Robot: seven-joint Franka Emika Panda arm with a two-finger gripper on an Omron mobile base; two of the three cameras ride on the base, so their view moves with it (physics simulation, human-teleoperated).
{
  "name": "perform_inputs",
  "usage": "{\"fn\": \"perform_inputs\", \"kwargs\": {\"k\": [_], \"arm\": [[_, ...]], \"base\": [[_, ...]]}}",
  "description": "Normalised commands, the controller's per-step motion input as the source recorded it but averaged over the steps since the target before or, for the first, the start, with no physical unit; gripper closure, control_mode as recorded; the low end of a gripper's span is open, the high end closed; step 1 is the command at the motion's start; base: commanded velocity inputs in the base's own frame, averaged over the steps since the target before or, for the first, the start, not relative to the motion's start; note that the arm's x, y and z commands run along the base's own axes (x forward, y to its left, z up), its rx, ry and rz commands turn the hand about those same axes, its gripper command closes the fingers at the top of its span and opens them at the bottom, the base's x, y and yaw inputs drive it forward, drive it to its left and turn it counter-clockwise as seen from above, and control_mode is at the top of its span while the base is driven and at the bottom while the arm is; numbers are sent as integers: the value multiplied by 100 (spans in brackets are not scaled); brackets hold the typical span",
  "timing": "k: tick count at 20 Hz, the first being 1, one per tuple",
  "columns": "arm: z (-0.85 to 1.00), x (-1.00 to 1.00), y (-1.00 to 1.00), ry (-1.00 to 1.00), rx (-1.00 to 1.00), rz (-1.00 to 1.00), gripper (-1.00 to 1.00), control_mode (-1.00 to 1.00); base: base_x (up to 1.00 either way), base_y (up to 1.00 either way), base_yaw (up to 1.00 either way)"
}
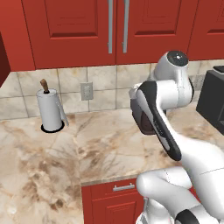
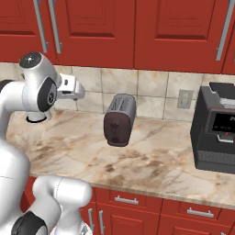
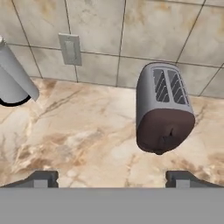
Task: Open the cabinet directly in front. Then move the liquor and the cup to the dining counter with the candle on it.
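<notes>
Two cabinet (image 1: 117, 30) doors shut, fingers (image 3: 41, 179) spread below

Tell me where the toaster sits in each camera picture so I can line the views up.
Left base view: toaster just right of centre, partly hidden by the arm.
Right base view: toaster near the middle, on the marble counter by the tiled wall.
Hand view: toaster right of centre, slots facing the camera.
Shared landmark: the paper-towel roll, at the hand view's left edge.
</notes>
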Motion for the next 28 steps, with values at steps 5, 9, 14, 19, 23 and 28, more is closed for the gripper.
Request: {"fn": "perform_inputs", "kwargs": {"k": [5, 9, 14, 19, 23, 28], "arm": [[44, -27, 1, -35, 0, 0, -100, -100], [44, -17, 3, -27, 0, 0, -100, -100], [50, -15, 0, -26, 9, 0, -100, -100], [53, -31, 0, -42, 16, 0, -100, -100], [15, -24, 7, -34, 10, 0, -100, -100], [0, 0, 0, -4, 2, 0, -100, -100]], "base": [[0, 0, 0], [0, 0, 0], [0, 0, 0], [0, 0, 0], [0, 0, 0], [0, 0, 0]]}}
